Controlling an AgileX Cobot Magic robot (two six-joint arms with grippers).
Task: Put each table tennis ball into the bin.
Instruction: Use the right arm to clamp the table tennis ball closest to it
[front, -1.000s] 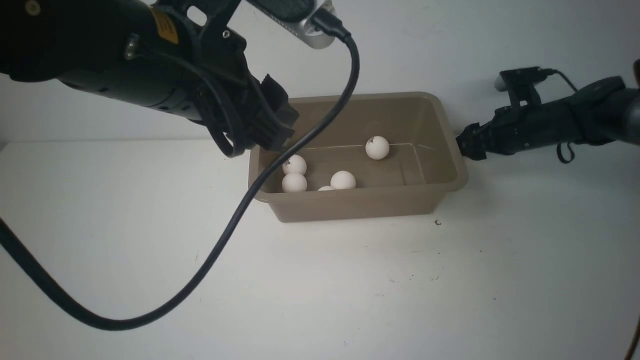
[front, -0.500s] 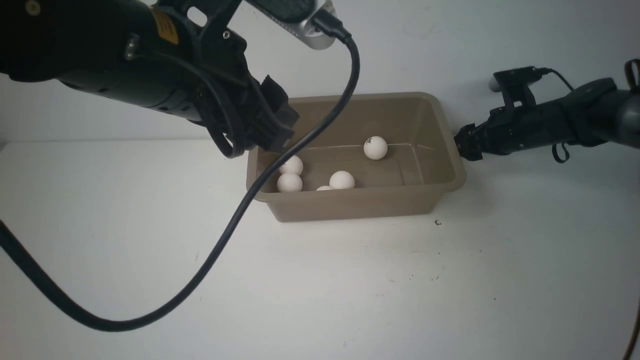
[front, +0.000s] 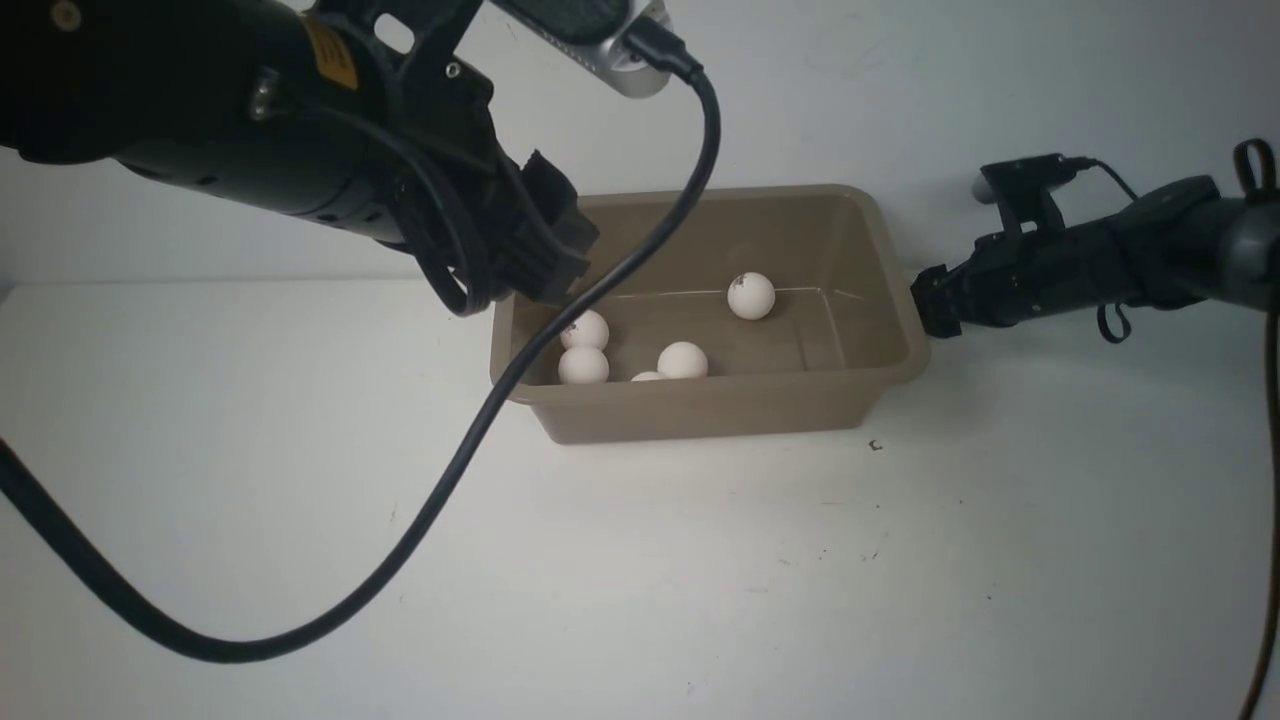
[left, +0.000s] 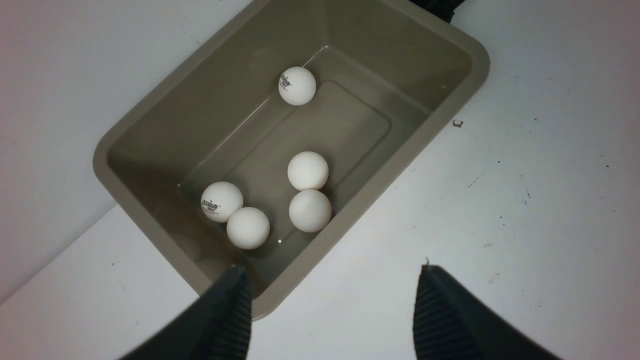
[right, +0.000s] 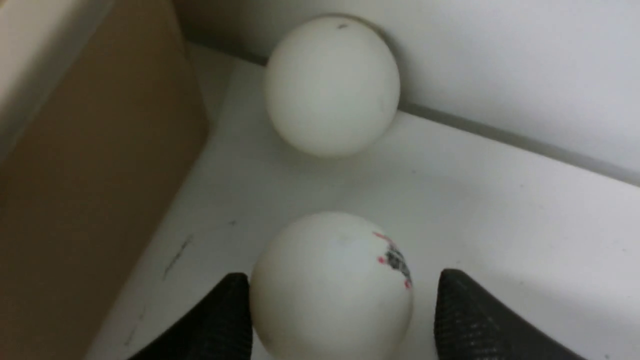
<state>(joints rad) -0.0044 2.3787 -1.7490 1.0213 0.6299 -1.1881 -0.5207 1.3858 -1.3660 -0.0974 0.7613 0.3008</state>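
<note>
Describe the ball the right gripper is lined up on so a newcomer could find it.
Just outside the right end of the taupe bin, by the back wall, lie two table tennis balls. The target ball sits inside the open right gripper. Unlike its nearly plain neighbour against the wall, it bears a red-and-black print.

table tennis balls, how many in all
7. Five in the bin: a lone ball, a plain pair, and a logo ball touching a plain one. Two on the table beside the bin: a marked ball within the open right gripper, another ball beyond. Others may be hidden.
</note>
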